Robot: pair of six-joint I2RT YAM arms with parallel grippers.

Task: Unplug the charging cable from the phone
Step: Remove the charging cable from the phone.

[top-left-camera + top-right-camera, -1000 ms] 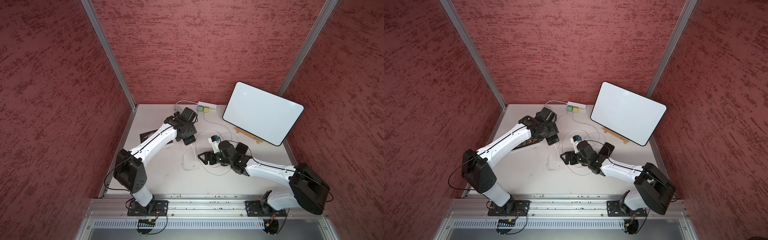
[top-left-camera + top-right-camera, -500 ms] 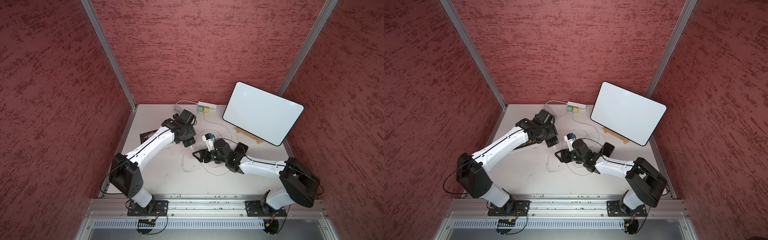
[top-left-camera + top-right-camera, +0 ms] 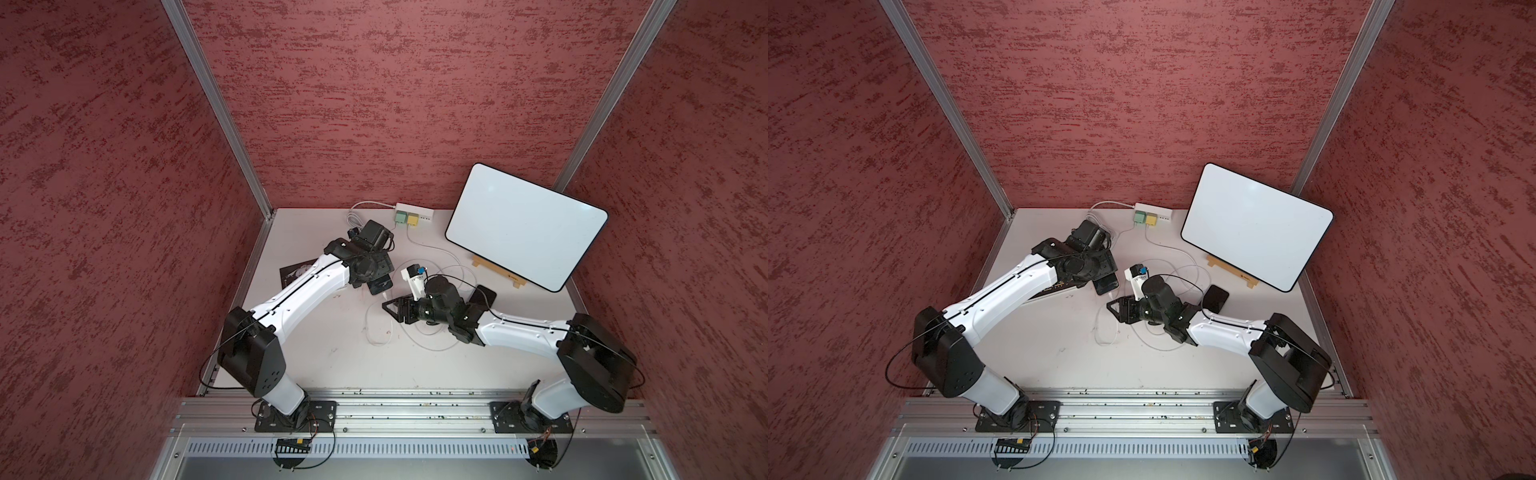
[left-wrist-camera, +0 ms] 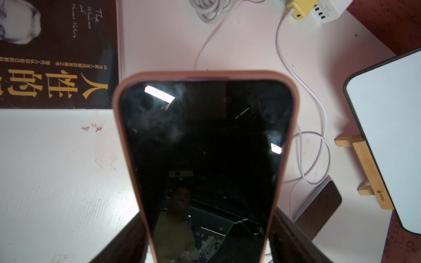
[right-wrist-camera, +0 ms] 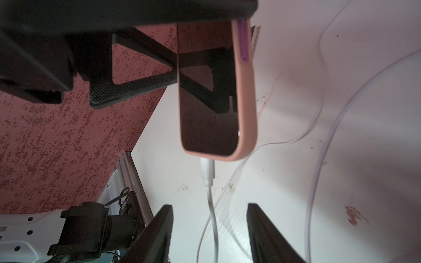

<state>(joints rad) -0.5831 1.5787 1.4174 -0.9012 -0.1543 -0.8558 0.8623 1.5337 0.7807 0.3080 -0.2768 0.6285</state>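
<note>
Above white table [image 3: 332, 357], phone [image 4: 205, 148] in left jaws, cable [image 5: 210, 205] between right jaws.

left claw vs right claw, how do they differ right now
The left claw is clamped on the sides of the pink-cased phone; the right claw grips nothing, fingers apart either side of the white charging cable. The left claw holds away from the plug end; the right claw faces that end. Both have black fingers.
</note>
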